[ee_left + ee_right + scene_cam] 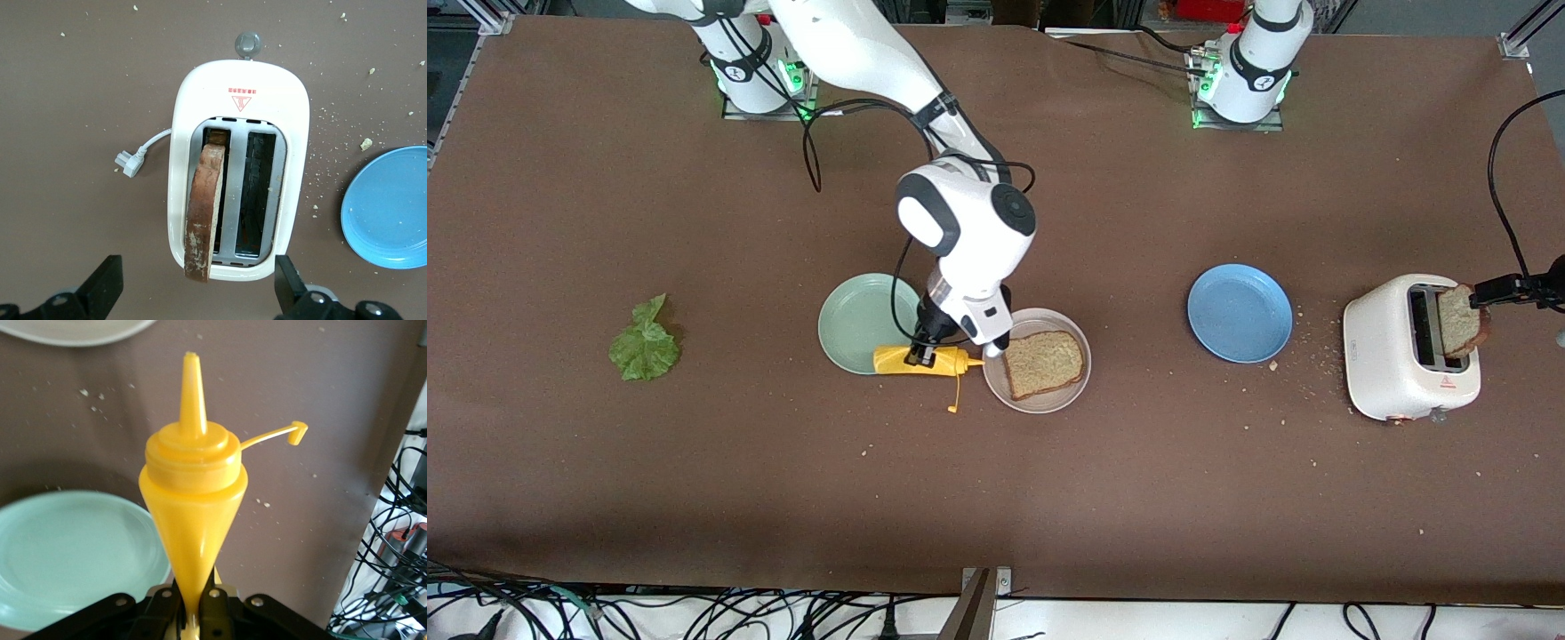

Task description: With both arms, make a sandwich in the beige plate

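The beige plate [1060, 397] sits mid-table with one brown bread slice [1047, 363] flat on it. Right beside it my right gripper [920, 355] [197, 603] is shut on the middle of a yellow squeeze bottle [925, 359] [193, 487]. The bottle is held sideways in the air with its nozzle toward the beige plate [67, 330] and its cap dangling loose. A second bread slice [1460, 320] [203, 207] stands tilted out of one slot of the white toaster [1383, 356] [240, 87]. My left gripper [1498, 292] [195, 291] hangs open above the toaster, touching nothing. A green lettuce leaf [645, 342] lies toward the right arm's end.
A mint-green plate [854, 320] [67, 553] lies on the table below the bottle. A blue plate [1240, 313] [393, 207] sits between the beige plate and the toaster. Crumbs lie scattered round the toaster, and its plug [130, 161] rests on the table.
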